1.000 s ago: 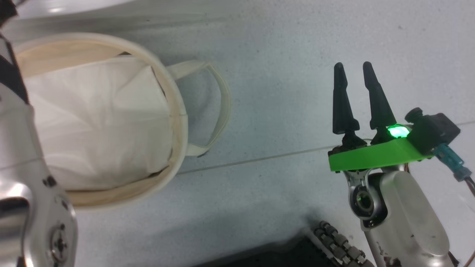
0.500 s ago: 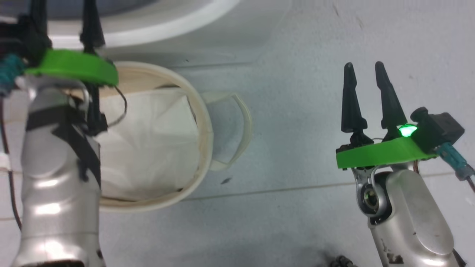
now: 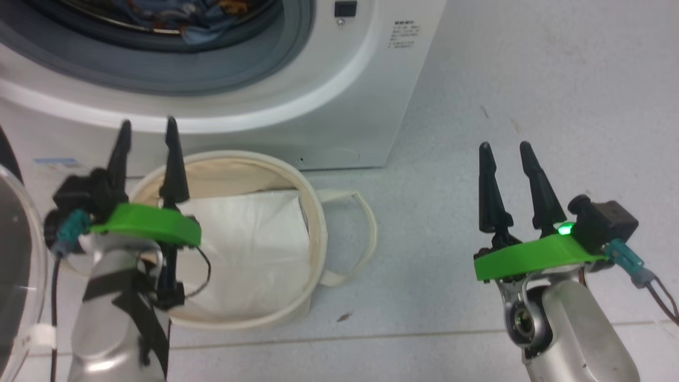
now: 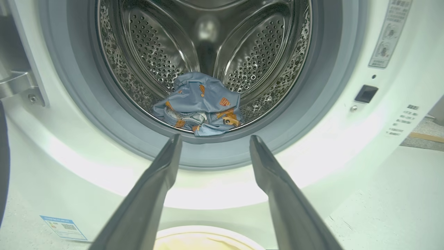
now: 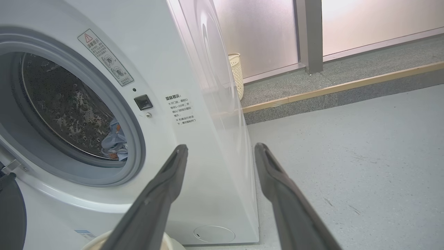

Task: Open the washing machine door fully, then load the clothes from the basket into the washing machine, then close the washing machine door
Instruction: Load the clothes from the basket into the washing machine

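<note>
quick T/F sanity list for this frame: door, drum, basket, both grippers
1. Door is open. True.
2. Blue clothes lie in the drum. True.
3. Basket holds blue clothes. False: what shows inside is a white sheet.
4. Left gripper is shut on a garment. False: it is open and empty.
5. Right gripper is open over the floor. True.
</note>
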